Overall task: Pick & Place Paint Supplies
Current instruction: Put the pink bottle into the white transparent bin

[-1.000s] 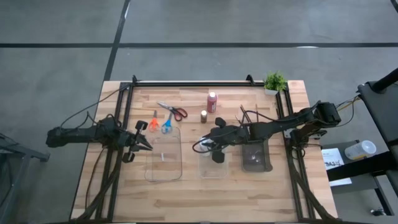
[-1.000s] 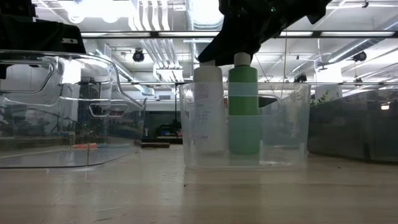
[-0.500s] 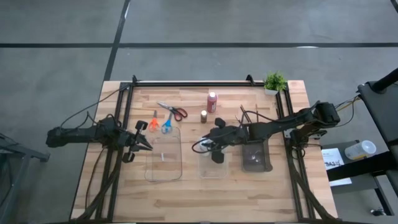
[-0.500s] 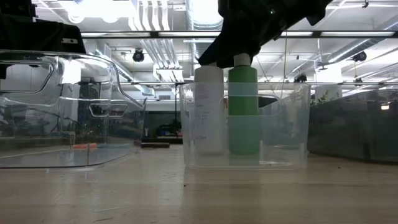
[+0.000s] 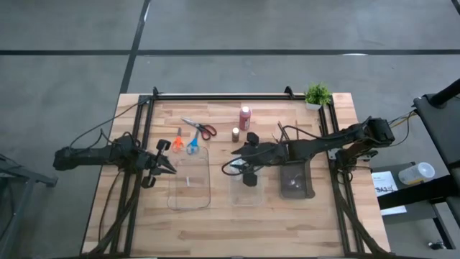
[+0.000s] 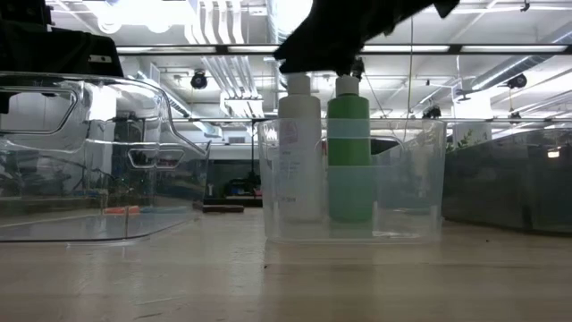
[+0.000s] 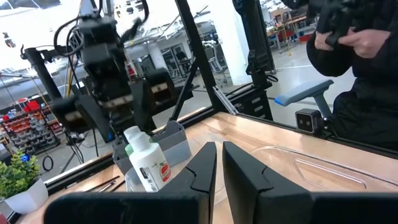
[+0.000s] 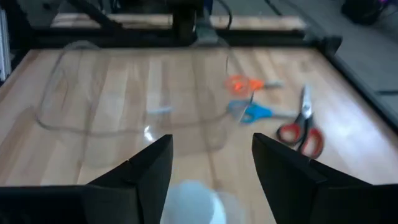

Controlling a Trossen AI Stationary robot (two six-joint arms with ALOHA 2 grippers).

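A white paint bottle [image 6: 298, 152] and a green one [image 6: 349, 152] stand upright side by side on their bases in the small clear tray [image 5: 244, 196] at the table's middle. My right gripper [image 5: 246, 160] hangs open just above the white bottle's cap [image 8: 193, 200], one finger on either side, touching nothing. A red bottle [image 5: 245, 117] and a brownish bottle [image 5: 235, 134] stand on the table behind it. Red [image 5: 203, 129], orange [image 5: 177, 142] and blue [image 5: 192, 144] scissors lie flat at the far left. My left gripper [image 5: 164, 162] waits shut beside the large clear tray [image 5: 188, 188].
A dark grey tray [image 5: 296, 181] sits right of the small clear tray, with thin dark brushes [image 5: 287, 134] behind it. A small potted plant [image 5: 317, 94] stands at the far right corner. A person [image 7: 360, 62] is beyond the table.
My right gripper has risen off the white bottle's cap, which it covered a second ago in the low view, and its fingers now stand wider apart in the high view. Both bottles stay upright in the small clear tray.
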